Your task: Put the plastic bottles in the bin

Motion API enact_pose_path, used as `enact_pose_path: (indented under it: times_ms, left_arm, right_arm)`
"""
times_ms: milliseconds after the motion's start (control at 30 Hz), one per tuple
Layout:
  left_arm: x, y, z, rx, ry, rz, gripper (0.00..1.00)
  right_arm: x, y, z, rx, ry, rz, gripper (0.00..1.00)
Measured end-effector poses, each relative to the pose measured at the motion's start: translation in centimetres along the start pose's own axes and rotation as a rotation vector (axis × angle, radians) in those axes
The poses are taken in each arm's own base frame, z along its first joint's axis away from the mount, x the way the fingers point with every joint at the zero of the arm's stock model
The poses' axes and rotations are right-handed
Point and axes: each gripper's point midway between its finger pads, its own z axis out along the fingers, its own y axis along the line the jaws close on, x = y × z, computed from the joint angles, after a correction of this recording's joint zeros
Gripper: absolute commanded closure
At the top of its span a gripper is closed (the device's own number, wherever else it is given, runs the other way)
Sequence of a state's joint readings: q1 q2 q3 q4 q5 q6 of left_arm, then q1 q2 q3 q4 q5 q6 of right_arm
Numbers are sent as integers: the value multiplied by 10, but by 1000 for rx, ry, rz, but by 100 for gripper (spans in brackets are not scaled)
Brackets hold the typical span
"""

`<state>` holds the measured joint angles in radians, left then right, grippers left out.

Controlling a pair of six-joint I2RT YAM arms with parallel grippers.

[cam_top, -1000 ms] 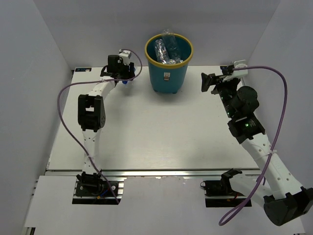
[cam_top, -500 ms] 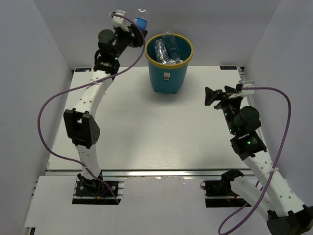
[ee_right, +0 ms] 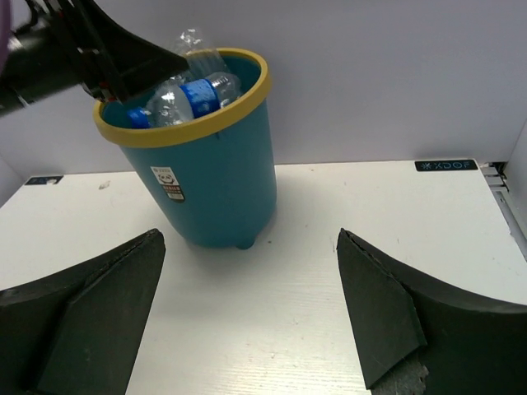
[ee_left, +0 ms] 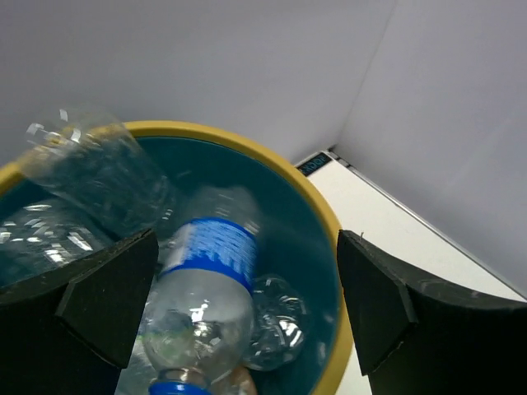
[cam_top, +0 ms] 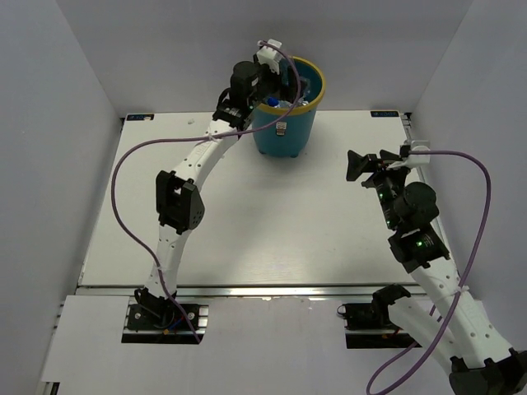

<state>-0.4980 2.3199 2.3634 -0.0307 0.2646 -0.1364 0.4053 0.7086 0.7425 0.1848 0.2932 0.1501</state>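
Observation:
The teal bin (cam_top: 284, 132) with a yellow rim stands at the back middle of the table. My left gripper (cam_top: 277, 72) hangs over its left rim, open. In the left wrist view, the left gripper (ee_left: 247, 240) has its jaws wide apart above a clear bottle with a blue label (ee_left: 206, 276) that lies loose inside the bin (ee_left: 323, 216). Other clear plastic bottles (ee_left: 99, 177) rest beside it. My right gripper (cam_top: 356, 164) is open over the table, right of the bin. In the right wrist view, the right gripper (ee_right: 249, 239) faces the bin (ee_right: 218, 164), and bottles (ee_right: 185, 97) show above its rim.
White walls close in the table at the back and on both sides. The left arm's purple cable (cam_top: 123, 177) loops over the left half of the table. A white sticker (ee_right: 169, 183) marks the bin's side.
My left gripper rose from the back left of the table with a blue-capped bottle, swung right over the bin and opened. The bottle now lies in the bin. My right gripper drew back slightly.

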Motion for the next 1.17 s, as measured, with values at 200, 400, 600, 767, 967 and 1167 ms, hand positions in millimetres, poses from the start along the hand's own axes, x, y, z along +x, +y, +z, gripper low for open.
enact_pose_path:
  times_ms: [200,400,600,767,967,1167]
  left_arm:
    - [-43,17,-22,-104,-49,29,2]
    - [-98,40,-119,-368,-94,38,2]
    - [-67,115,-325,-864,-171,-167,2]
    - [32,143,-441,-1223,-133,-340,2]
    - [117,165,-469,-1372,85,-420,2]
    - [126,171,-471,-1362,105,-444,2]
  right_arm:
    - [20,-1,7,14,65,0,11]
    - [55,-21,17,131,178,13,11]
    - [92,-67,18,302,292,75,11]
    - [120,-118,18,441,366,185,11]
    - [155,-135,-1,543,437,246,11]
    - [128,-135,-4,562,322,290,11]
